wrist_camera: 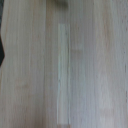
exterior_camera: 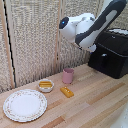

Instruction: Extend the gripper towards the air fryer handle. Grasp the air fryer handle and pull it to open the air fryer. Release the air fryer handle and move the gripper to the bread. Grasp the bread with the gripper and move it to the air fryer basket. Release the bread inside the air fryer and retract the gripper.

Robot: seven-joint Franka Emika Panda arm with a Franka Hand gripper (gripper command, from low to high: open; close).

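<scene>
The air fryer point(exterior_camera: 111, 52) is sitting closed at the desk's point(exterior_camera: 90, 100) far end, on the exterior view's right, my arm point(exterior_camera: 92, 27) hanging beside it. The bread point(exterior_camera: 67, 92) is lying near the pink cup point(exterior_camera: 68, 75). My jaws are parted.

We see the exterior view from above the table point(exterior_camera: 95, 102), facing the screen point(exterior_camera: 35, 35); the wrist view looks straight down, close, sharing only tabletop.
</scene>
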